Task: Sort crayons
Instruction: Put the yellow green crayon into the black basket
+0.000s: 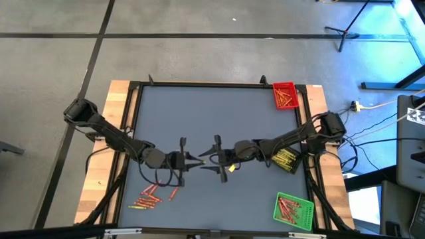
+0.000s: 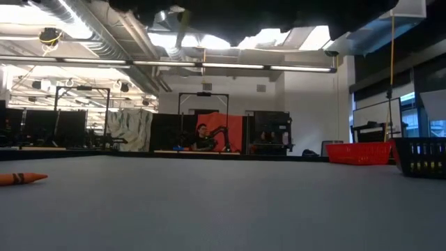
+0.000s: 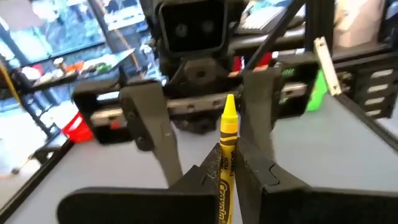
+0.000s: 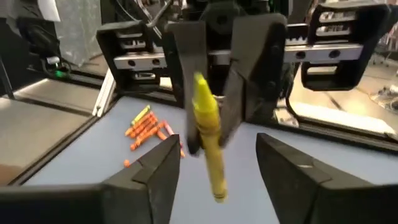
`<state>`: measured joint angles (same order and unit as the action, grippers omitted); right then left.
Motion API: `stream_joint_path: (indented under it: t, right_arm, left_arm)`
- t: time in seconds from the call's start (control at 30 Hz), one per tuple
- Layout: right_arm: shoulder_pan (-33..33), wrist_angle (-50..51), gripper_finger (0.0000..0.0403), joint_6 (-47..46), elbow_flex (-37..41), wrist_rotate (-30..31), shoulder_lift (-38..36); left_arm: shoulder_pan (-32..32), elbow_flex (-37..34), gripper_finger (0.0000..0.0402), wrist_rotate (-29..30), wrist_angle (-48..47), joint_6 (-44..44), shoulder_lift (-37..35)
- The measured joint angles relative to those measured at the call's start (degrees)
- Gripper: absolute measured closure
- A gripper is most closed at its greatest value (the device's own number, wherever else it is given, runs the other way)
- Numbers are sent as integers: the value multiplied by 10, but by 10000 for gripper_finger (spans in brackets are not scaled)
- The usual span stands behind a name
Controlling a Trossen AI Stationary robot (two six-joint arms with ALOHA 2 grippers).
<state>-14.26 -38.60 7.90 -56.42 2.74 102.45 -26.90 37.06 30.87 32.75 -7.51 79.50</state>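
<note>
Far left of the table (image 1: 199, 119), near the front edge, there's a loose pile of crayons (image 1: 149, 197), mostly red and orange, just lying on the grey mat. The right wrist view catches the same pile (image 4: 148, 129) past the other arm.

Next over, the left gripper (image 1: 192, 159) sits mid-table, fingers pinched tight on a yellow crayon (image 3: 226, 155). In the left wrist view the crayon stands upright between the two dark fingers, tip pointing up, with the other gripper straight ahead.

Facing it, just beside it, is the right gripper (image 1: 214, 159), fingers spread apart with nothing in them. From its own wrist camera you see the yellow crayon (image 4: 208, 130) hanging in the gap between its open fingers (image 4: 149, 168), held by the left gripper, and I can't tell if it touches either one.

Right side: a black tray (image 1: 287, 160) just under the right arm, a red tray (image 1: 284, 95) with crayons at the back corner, and a green tray (image 1: 293, 208) with red ones at the front corner.

In the low view one orange crayon (image 2: 21, 178) lies on the mat at the picture's left, and a person sits far back in the room.
</note>
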Motion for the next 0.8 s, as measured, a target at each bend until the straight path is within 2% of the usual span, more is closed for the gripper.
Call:
stream_joint_path:
  t: [0.2,0.43,0.47,0.57,0.67,0.8]
  right_arm:
    - [0,-22,246,28,0,1,11]
    - [0,-16,377,44,0,8,11]
    - [0,-11,386,45,0,13,11]
    - [-1,-10,378,44,0,18,11]
    - [-1,5,364,38,0,28,11]
    - [-13,71,385,31,-1,86,-13]
  left_arm:
    - [-1,0,390,-1,7,-5,0]
    - [-1,0,390,-4,9,-1,0]
    - [-1,0,390,-4,4,1,0]
    - [-1,0,382,-6,3,-4,0]
    - [-1,0,356,-4,4,-6,0]
    - [-5,0,310,-3,-20,8,-2]
